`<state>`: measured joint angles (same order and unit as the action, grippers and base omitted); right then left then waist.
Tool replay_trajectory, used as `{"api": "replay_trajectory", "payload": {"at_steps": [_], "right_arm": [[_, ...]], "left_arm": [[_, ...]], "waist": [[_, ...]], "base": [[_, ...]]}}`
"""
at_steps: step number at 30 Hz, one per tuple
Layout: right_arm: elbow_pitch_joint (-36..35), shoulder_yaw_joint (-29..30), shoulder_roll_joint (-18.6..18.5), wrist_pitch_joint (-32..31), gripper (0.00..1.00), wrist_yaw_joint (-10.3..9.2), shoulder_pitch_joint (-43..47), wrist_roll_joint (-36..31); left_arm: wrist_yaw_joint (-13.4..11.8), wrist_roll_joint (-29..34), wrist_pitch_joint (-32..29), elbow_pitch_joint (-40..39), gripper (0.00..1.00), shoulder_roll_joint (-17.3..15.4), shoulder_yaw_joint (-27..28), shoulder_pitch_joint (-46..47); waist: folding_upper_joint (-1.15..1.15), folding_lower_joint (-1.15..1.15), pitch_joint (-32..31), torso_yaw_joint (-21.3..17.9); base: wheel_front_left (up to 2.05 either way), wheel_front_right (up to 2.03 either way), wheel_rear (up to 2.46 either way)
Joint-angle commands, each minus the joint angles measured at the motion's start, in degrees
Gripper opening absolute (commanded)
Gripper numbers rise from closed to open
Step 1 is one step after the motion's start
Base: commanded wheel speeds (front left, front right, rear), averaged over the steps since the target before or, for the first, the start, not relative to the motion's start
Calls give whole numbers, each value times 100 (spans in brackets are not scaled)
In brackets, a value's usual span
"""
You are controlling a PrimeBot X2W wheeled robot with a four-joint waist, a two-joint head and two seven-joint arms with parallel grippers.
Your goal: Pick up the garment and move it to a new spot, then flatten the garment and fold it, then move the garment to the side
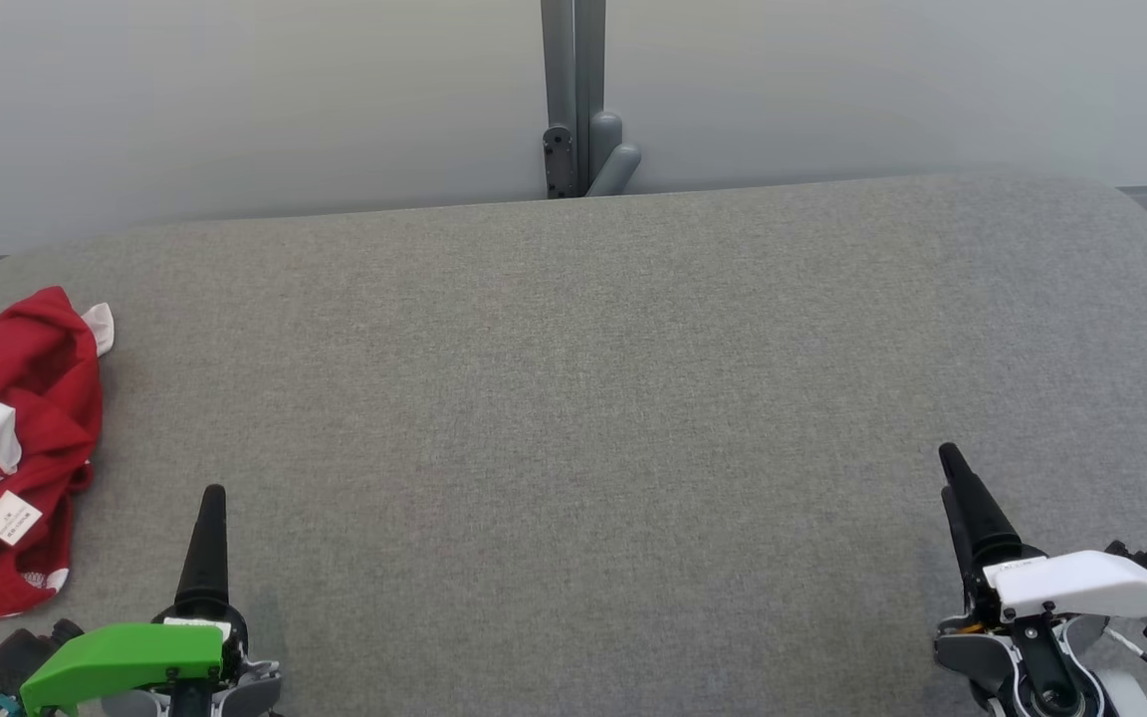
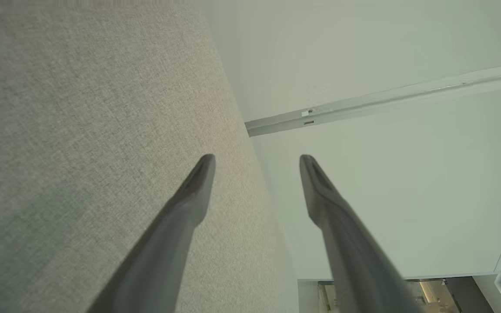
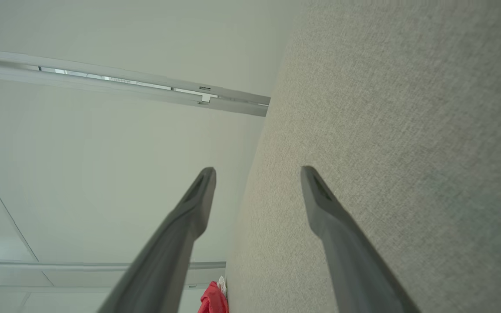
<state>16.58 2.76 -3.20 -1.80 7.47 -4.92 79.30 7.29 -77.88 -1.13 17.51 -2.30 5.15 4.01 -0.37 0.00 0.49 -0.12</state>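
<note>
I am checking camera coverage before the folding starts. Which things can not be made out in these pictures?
- Garment: head view, the left edge cuts it off; type unclear.
- Its label: head view, print too small to read.
- Garment again, right wrist view: tiny, cut by the bottom edge.

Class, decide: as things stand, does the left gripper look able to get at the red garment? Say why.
Probably yes. The left gripper is open, and the garment lies bunched just to its left on the grey surface, with nothing standing between them.
</note>
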Motion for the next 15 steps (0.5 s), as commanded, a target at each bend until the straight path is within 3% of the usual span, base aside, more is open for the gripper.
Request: {"api": "replay_trajectory", "payload": {"at_steps": [1, 15], "right_arm": [[-108, -26, -70, 54, 100, 1, -116, -175], [-83, -122, -30, 381, 100, 1, -87, -1828]], "left_arm": [[11, 173, 42, -56, 100, -25, -16, 148], [5, 1728, 358, 35, 100, -33, -173, 150]], "waist": [[6, 0, 1, 0], [10, 0, 10, -2]], "base": [[0, 0, 0], [0, 0, 0]]}}
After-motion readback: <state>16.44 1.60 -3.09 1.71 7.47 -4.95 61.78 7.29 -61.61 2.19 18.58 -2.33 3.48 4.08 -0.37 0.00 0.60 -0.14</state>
